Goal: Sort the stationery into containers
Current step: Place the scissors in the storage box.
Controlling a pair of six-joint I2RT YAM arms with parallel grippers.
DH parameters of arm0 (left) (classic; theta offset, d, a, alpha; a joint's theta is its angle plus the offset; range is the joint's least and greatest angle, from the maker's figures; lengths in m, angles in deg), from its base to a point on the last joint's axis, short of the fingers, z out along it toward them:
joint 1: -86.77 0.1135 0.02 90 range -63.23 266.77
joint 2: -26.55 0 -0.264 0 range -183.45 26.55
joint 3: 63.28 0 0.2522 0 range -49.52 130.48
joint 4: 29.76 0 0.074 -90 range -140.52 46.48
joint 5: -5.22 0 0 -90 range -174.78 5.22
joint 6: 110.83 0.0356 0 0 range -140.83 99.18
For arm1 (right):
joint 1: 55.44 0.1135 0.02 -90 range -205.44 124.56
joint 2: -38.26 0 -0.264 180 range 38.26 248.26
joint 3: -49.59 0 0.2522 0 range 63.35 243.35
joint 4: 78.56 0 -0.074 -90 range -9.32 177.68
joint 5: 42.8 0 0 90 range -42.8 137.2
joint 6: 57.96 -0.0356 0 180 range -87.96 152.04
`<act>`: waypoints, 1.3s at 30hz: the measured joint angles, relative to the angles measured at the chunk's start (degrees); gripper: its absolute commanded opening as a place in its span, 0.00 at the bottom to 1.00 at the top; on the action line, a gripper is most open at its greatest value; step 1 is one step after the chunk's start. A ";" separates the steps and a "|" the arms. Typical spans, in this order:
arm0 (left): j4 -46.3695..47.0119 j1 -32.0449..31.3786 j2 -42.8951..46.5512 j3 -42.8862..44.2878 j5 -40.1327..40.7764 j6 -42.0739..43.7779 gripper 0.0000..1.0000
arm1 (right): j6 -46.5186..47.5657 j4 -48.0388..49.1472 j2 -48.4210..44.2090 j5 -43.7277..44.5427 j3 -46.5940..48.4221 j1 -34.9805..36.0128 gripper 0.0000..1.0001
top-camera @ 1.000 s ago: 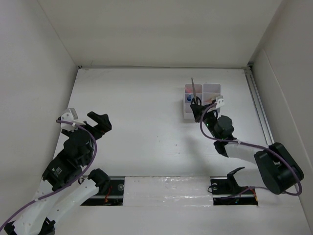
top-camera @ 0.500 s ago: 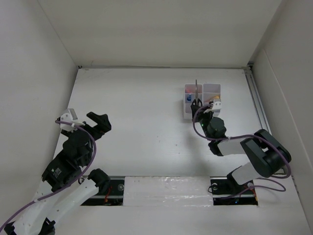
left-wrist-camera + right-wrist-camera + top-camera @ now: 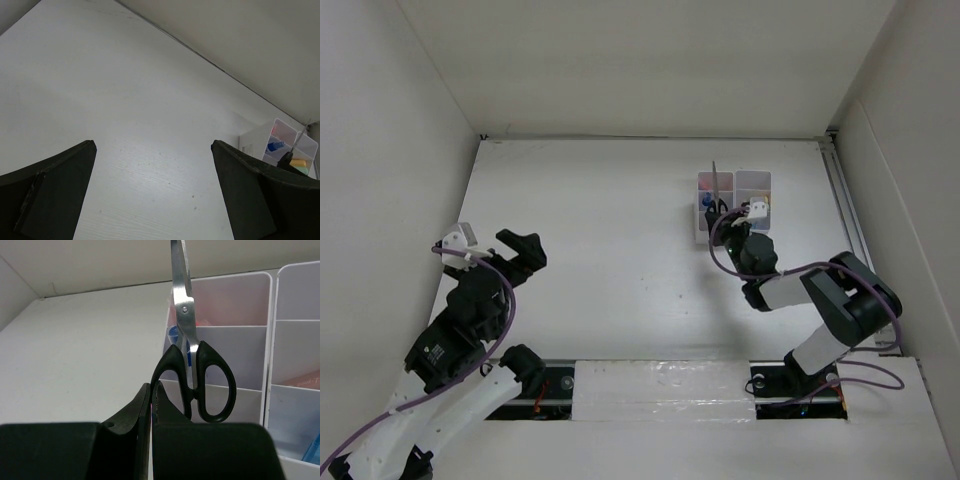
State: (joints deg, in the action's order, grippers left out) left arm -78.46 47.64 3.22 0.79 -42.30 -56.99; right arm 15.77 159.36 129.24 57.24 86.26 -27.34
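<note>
Left gripper point(image 3: 153, 150): my fingers are spread as wide as they go and hold nothing. They hang over the left of the table point(image 3: 125, 90), well apart from the sorting.
Table: from overhead I see no loose stationery lying on it.
Right gripper point(image 3: 151, 387): my fingers are pressed tight together. They seem to pinch the outer edge of the left handle loop, though my own fingertips hide the contact.
Scissors point(image 3: 189, 340): upright with the blades pointing up. The black handle loops sit low over the left column of the organiser point(image 3: 272, 340), toward its near end, and are not yet released.
Organiser, left column: a blue item point(image 3: 173, 333) sits in the middle compartment, with a faint pink tint in the far one.
Organiser, right column: an orange-pink piece point(image 3: 300, 380) is in a nearer compartment, and a blue corner point(image 3: 311, 455) shows at the near edge.
Done, as I judge it: the small stationery is already in its compartments.
Left, as I judge it: lower the scissors handles-first into a compartment, let go and back my arm away. That looks like the final item.
</note>
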 measured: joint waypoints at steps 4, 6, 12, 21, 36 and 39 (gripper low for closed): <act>0.00 0.00 0.24 0.00 -0.02 0.02 1.00 | 0.00 0.04 1.44 -0.94 0.22 0.00 0.00; 0.02 0.00 0.24 0.00 -0.15 0.07 1.00 | -0.02 0.11 2.23 -1.16 0.22 0.00 0.00; 0.07 0.00 0.70 0.00 -0.52 0.37 1.00 | -0.04 0.37 3.15 -1.53 0.22 0.00 0.00; 0.50 0.00 2.58 0.00 -0.72 0.37 1.00 | -0.22 0.57 3.15 -1.77 0.17 -0.87 0.00; 0.92 0.00 2.95 0.00 -0.85 0.37 1.00 | -0.44 0.79 3.15 -1.01 -0.20 -1.14 0.00; 0.98 0.00 2.95 0.00 -0.90 0.39 1.00 | -0.59 0.79 3.23 -0.70 -0.20 -1.14 0.00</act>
State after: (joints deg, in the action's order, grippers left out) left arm -77.48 47.64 6.17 0.79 -43.20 -56.59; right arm 15.18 160.15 132.47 56.54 86.07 -28.48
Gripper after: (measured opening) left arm 0.997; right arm 0.031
